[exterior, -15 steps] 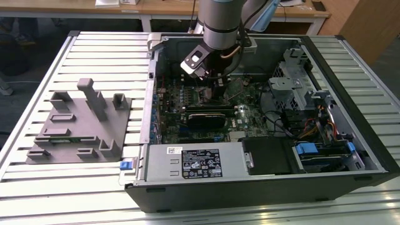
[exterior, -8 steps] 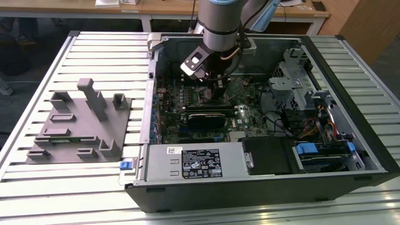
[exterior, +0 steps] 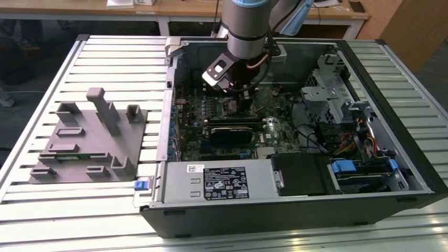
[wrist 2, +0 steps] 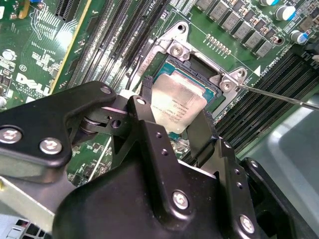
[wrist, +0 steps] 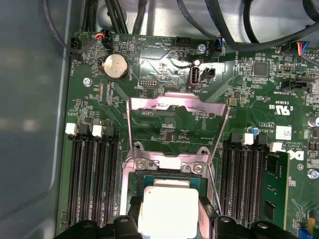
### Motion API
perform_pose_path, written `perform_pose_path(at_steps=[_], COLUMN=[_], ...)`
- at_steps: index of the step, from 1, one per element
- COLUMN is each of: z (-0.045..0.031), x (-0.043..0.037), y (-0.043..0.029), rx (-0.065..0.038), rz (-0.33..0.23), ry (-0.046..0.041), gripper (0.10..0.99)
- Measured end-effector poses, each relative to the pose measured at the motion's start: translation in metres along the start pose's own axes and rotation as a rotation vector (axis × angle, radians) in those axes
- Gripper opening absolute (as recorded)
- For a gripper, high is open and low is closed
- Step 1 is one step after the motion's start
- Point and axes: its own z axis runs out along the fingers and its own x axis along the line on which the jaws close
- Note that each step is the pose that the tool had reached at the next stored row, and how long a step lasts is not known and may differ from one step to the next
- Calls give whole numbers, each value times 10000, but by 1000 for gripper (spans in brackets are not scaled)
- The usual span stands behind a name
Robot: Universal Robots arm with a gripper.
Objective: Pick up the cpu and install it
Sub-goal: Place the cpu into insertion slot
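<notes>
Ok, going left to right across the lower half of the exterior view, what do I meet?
Grey fixture → blue tab → power supply → black panel → blue latch; the last three sit inside the case.

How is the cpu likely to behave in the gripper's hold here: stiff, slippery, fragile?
The cpu is a flat, metal-topped square, so it is probably rigid. Its smooth, shiny top suggests its thin edges could slip in the gripper. Poised over the socket, it probably tolerates little tilt or force.
</notes>
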Motion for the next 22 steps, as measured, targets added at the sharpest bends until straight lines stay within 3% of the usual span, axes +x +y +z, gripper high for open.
perform_pose_path(at_steps=[16,18,19,22], z=[15,15,15,15], x=[6,6,6,6], y=[0,0,0,0], rx=[-1,-1,-1,-1], rz=[0,1,0,1], ry=[5,5,6,7], gripper=[529,541,604,604])
